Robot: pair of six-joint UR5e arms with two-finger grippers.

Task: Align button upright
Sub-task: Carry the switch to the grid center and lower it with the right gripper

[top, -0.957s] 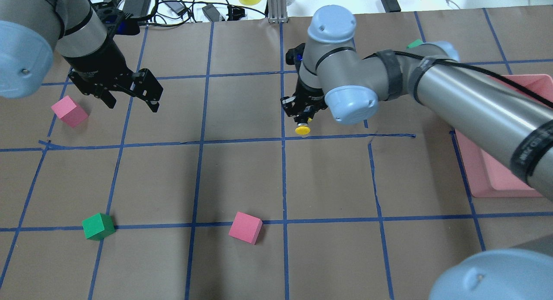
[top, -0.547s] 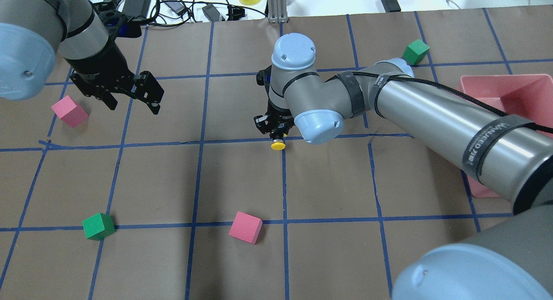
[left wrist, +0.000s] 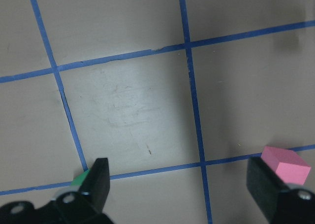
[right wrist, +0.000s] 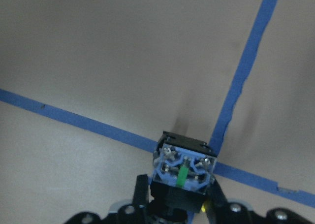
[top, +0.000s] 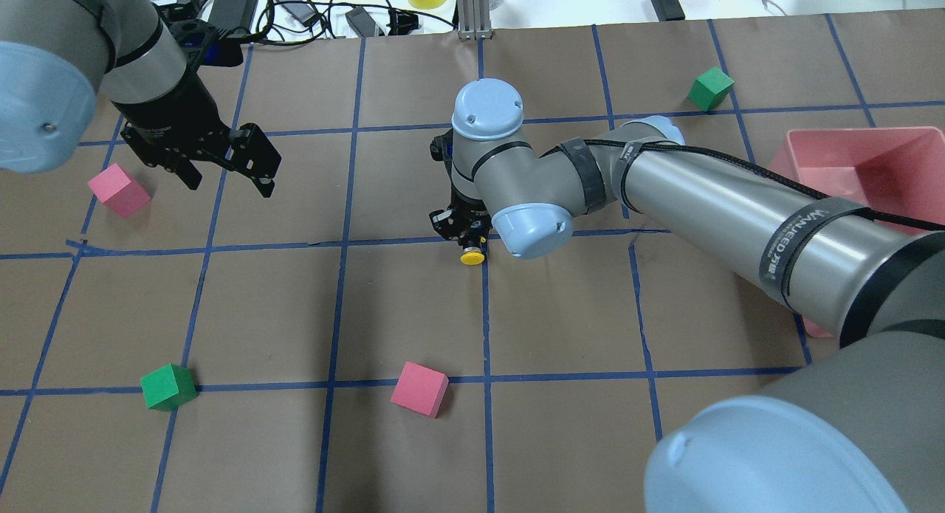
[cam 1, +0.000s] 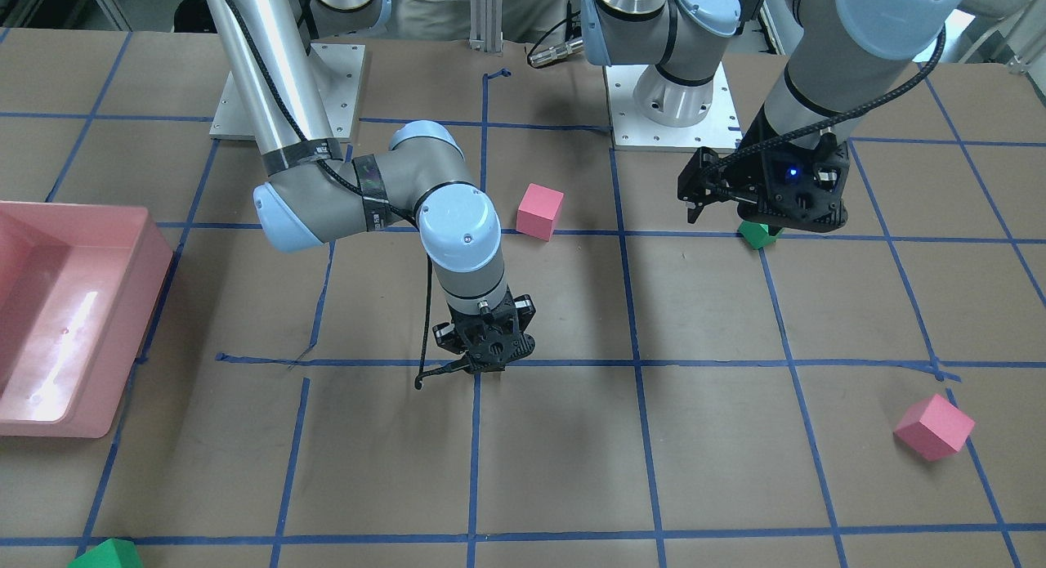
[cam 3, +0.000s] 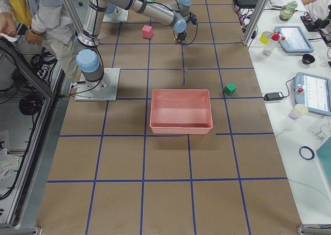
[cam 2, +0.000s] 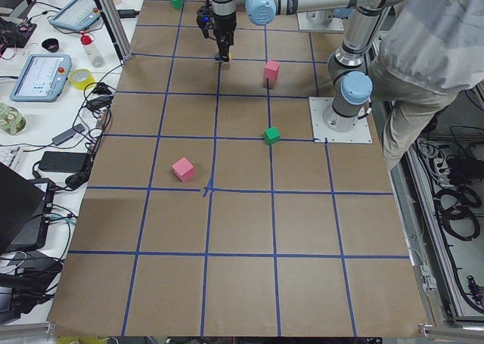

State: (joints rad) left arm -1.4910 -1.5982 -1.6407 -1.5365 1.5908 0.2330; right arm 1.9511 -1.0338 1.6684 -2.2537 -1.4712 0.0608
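Observation:
The button (top: 472, 257) has a yellow cap, a black body and a contact block. My right gripper (top: 466, 241) points down and is shut on it, low over a crossing of blue tape lines. The cap sticks out sideways toward the near side. In the right wrist view the contact block's screw face (right wrist: 184, 166) shows between the fingers (right wrist: 141, 184). In the front view the button is hidden behind my right gripper (cam 1: 484, 367). My left gripper (top: 229, 182) is open and empty, above the table at the far left; its wrist view shows the spread fingertips (left wrist: 98, 177).
Pink cubes lie at far left (top: 118, 190) and near centre (top: 419, 389). Green cubes lie at near left (top: 168, 387) and far right (top: 710, 88). A pink bin (top: 904, 138) stands at the right. Cables lie along the back edge.
My right arm has carried the button left and toward the near side, onto the tape crossing. The left gripper has hardly moved and stays open.

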